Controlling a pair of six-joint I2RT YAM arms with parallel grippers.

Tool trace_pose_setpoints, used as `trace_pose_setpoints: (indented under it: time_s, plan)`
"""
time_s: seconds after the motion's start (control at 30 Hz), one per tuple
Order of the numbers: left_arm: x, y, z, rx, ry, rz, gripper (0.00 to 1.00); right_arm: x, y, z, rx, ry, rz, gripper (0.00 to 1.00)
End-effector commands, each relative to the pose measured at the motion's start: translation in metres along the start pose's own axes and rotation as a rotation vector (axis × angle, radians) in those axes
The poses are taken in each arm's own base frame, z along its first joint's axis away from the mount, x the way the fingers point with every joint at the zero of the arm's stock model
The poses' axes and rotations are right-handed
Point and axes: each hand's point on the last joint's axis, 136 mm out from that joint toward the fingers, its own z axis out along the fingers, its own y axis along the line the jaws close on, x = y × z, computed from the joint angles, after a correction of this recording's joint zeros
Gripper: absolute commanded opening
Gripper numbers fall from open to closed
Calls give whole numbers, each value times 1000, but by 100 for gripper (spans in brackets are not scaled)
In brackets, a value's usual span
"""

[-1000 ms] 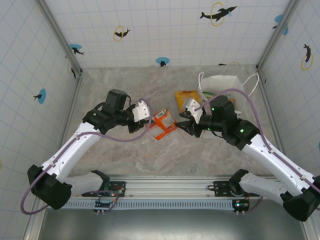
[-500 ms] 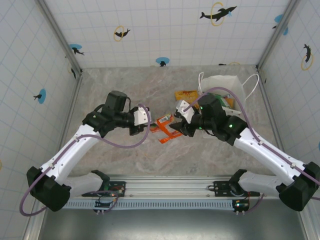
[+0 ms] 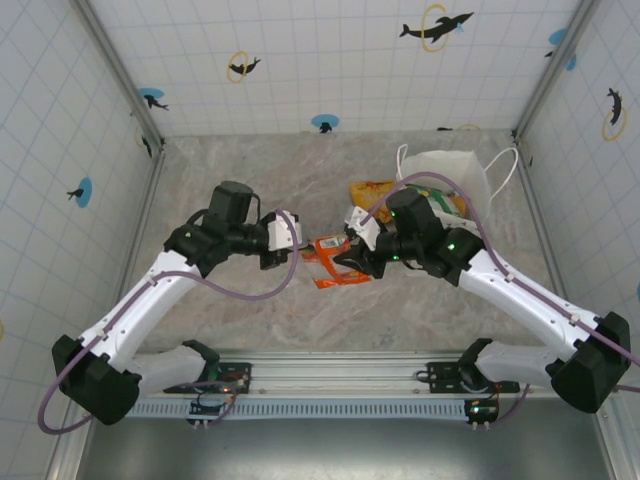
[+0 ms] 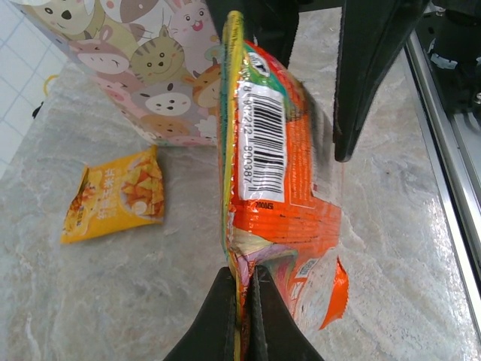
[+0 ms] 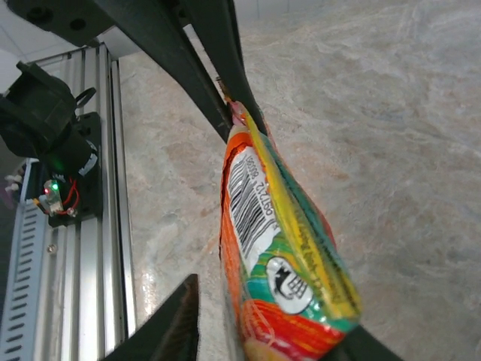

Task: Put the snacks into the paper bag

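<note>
An orange snack packet (image 4: 282, 188) with a barcode hangs above the table, pinched at one edge. My left gripper (image 4: 244, 284) is shut on that edge. From above, this gripper (image 3: 308, 250) meets the packet (image 3: 335, 265) at mid-table. My right gripper (image 3: 349, 262) stands at the packet's other end. In its wrist view the packet (image 5: 274, 248) sits between the right gripper's (image 5: 270, 316) jaws, with a gap at one finger (image 5: 169, 327). The white paper bag (image 3: 450, 172) lies at the back right, its side (image 4: 143, 64) printed with cartoon animals. A yellow packet (image 4: 116, 199) lies to the left of it.
The yellow packet (image 3: 372, 190) lies just left of the bag's mouth, behind the right gripper. More colourful packets (image 3: 455, 205) show at the bag's opening behind the right arm. Tiled walls close in the table, and a metal rail (image 5: 68, 248) runs along the near edge.
My right gripper has moved left to the orange packet and its jaws have narrowed around the far end. The left gripper has kept hold and shifted the packet slightly.
</note>
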Motion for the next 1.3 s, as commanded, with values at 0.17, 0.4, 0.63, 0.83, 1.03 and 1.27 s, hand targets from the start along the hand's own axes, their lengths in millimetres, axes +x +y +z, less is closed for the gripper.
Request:
trace_pose_setpoints:
  time_s: [0.17, 0.4, 0.63, 0.83, 1.03, 1.27]
  plan:
    - [-14, 4, 0, -13, -61, 20, 0, -22, -8, -13, 84, -80, -10, 0]
    - [-11, 7, 2, -26, -58, -43, 27, -31, -19, -30, 190, -141, -9, 0]
    - [-4, 29, 3, -164, -60, -184, 68, -44, -26, -48, 265, -202, 6, 0]
    - [6, 73, -4, -392, -69, -477, 85, -77, -39, -81, 361, -326, 73, 0]
    - [25, 99, -5, -536, -78, -713, 89, -115, -54, -126, 467, -455, 121, 0]
    - [32, 105, 10, -520, -69, -804, 89, -145, -89, -201, 663, -615, 195, 0]
